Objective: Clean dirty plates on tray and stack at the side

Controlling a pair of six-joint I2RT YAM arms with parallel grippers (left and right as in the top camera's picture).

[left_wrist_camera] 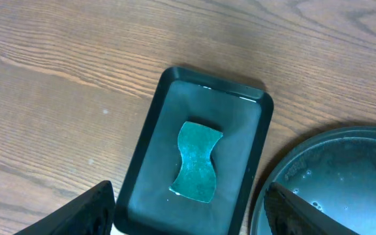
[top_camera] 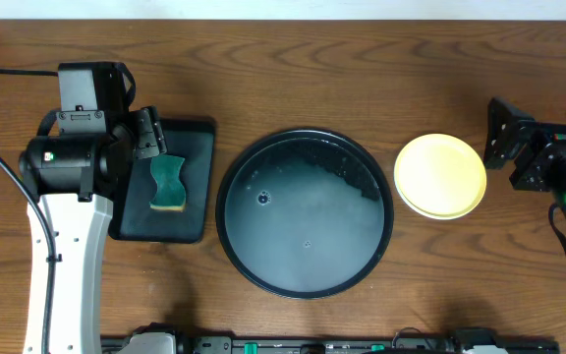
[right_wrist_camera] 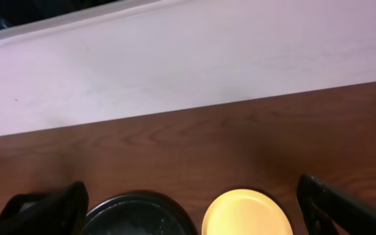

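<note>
- We see the round black tray (top_camera: 220, 211) at the centre of the wooden table (top_camera: 362, 79), with a film of foamy water (top_camera: 347, 172) across its floor.
- The yellow plate (top_camera: 440, 175) lies on the table just beside the tray, on its right, apart from its rim.
- A paler rim (top_camera: 442, 215) shows under the plate's lower edge; we cannot tell how many plates lie beneath.
- The left gripper (left_wrist_camera: 188, 196) hangs above the rectangular black tray (top_camera: 197, 147), with its jaws spread wide and nothing between them.
- The green sponge (top_camera: 168, 184) lies flat in the rectangular tray, and no finger touches it.
- The right gripper (top_camera: 504, 146) sits to the right of the yellow plate, near it but apart. Its jaws are fully spread and grasp nothing.
</note>
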